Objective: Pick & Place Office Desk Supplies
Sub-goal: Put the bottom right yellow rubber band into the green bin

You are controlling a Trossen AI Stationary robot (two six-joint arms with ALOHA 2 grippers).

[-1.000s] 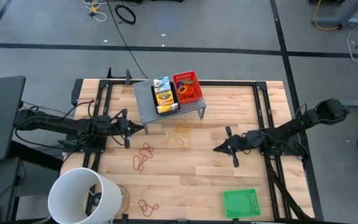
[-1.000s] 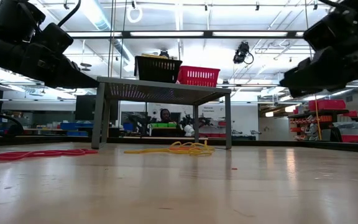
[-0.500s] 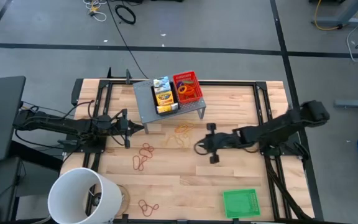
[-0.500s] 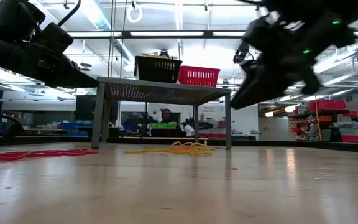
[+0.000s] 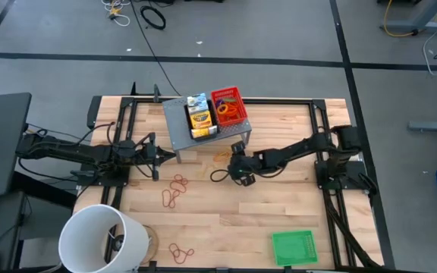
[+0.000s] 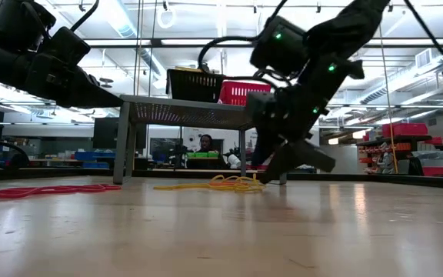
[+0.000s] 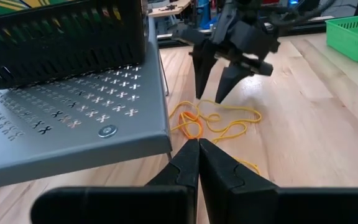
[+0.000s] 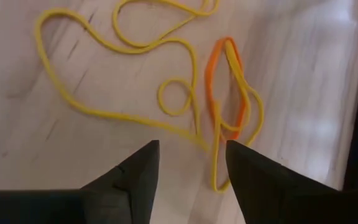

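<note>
Two grippers we count: the right gripper (image 8: 188, 163) gapes empty over tangled yellow rubber bands (image 8: 135, 93) and one orange band (image 8: 219, 81); the left gripper (image 7: 198, 163) is pinched closed, empty.

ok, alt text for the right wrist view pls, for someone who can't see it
The right end effector, fingers open, hovers just above a tangle of yellow rubber bands lying on the pale wooden table. One orange rubber band lies among the yellow loops, just beyond the gap between the fingertips.
</note>
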